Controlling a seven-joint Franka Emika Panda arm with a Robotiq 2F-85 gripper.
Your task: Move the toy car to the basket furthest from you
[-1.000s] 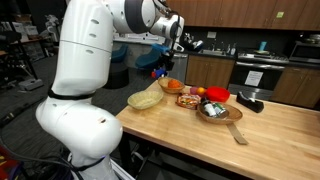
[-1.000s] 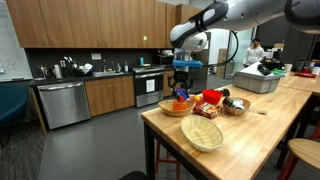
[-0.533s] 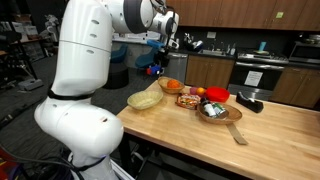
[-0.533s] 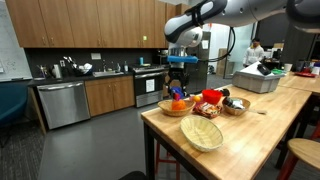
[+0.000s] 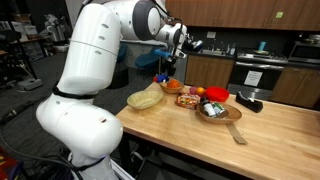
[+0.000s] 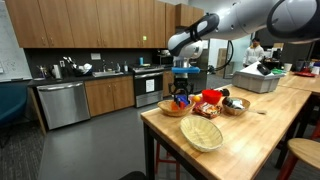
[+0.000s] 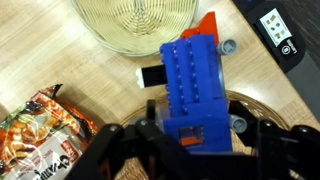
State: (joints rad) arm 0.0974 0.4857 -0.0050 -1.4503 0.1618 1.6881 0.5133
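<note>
Toy car (image 7: pixel 195 88) clamped in the robot's hand (image 7: pixel 197 133), held above a basket on a wooden counter (image 7: pixel 60 60).

In the wrist view the bright blue car fills the middle, its sides pressed between dark fingers (image 7: pixel 125 150) that come in from 6 o'clock. The woven rim of the fruit basket (image 7: pixel 262 108) curves under it at 4 o'clock. An empty basket (image 7: pixel 150 25) sits at 12 o'clock, a snack packet (image 7: pixel 40 130) at 8 o'clock and a black device (image 7: pixel 280 40) at 2 o'clock. In both exterior views the car hangs just over the fruit basket, near the counter's end, and an orange fruit (image 5: pixel 172 85) lies inside that basket.
</note>
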